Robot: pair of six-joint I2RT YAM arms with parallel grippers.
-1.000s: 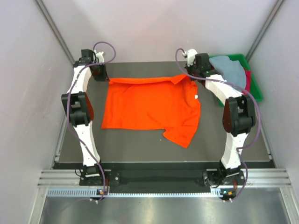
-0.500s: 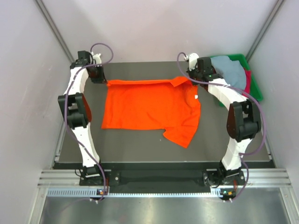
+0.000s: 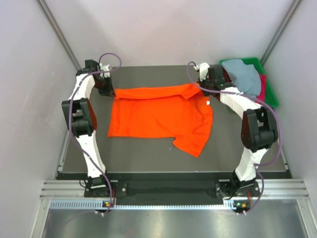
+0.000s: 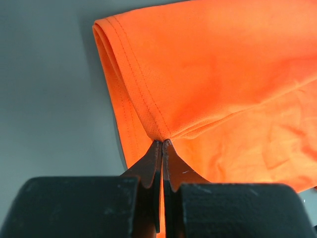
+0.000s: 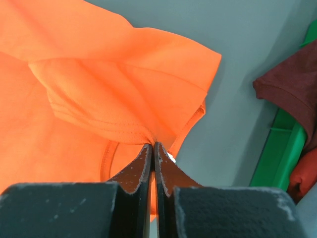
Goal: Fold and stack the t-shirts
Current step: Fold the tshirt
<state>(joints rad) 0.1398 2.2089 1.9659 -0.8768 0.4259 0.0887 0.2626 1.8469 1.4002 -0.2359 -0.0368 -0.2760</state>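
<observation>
Dark matte table [image 3: 148, 153], flat, takes up most of the top view. The bright orange t-shirt [image 3: 158, 116] is spread across the middle of it, lying sideways. It is soft knit cloth, mostly flat with light creases, and one short sleeve sticks out toward the near right. A small white label shows at its right side. The far edge is lifted and doubled over toward the near side, making a narrow folded band from left to right.

The green plastic tray [image 3: 272, 97] sits at the far right corner, rigid with a raised rim. A pale grey-blue t-shirt [image 3: 243, 75] is bunched on top in it, and a dark red t-shirt [image 3: 263, 84] is crumpled under and beside that, hanging over the rim in my right wrist view.

My left gripper [image 4: 162, 144] is at the far left corner of the orange shirt. The jaws are pressed together, pinching the cloth where the double-stitched hem rolls over. Two layers are visible there.

My right gripper [image 5: 152, 146] is at the far right of the orange shirt, just left of the tray. It is clamped tight on a stitched hem edge, and the cloth tents up from the pinch.
</observation>
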